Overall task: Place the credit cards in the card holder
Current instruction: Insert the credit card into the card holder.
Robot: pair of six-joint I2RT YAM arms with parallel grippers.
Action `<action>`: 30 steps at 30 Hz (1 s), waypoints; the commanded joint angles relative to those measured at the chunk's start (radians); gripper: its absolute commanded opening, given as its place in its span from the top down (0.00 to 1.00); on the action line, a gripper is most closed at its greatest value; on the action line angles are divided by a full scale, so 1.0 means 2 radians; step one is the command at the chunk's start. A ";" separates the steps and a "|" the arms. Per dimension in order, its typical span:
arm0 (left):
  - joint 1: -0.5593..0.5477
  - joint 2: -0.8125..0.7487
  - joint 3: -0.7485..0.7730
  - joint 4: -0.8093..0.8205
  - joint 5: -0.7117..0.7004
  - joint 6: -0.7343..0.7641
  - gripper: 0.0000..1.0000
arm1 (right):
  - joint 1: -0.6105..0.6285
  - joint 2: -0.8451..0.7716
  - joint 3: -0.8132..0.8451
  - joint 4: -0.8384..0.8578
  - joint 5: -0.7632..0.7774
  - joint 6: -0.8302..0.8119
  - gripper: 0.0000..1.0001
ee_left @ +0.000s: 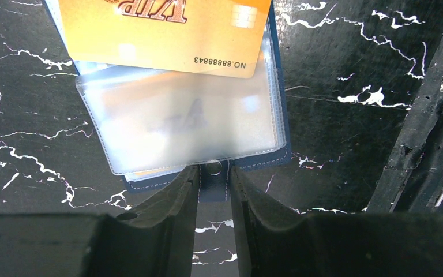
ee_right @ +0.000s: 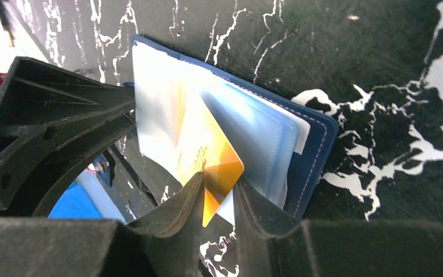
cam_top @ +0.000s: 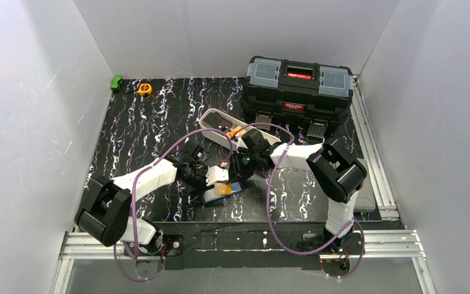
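The navy card holder lies open on the black marbled table, its clear plastic sleeves fanned out. An orange-yellow credit card sits partly inside one sleeve, and one corner sticks out. My left gripper is part open around the holder's snap tab at its near edge. My right gripper stands open around the card's protruding corner, with a gap beside the card. In the top view both grippers meet over the holder, left and right. No dark cards show.
A long white oblong tray with small items lies behind the arms. The big black toolbox stands at the back right. A yellow tape measure and a green object sit at the back left corner.
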 commanded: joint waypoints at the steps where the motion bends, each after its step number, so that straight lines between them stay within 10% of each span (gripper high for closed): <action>1: -0.003 -0.004 0.010 -0.016 0.020 0.001 0.76 | 0.021 -0.006 0.006 -0.113 0.077 0.002 0.68; 30: -0.002 -0.025 -0.008 -0.015 0.016 0.013 0.77 | 0.033 0.040 0.072 -0.181 0.063 -0.030 0.64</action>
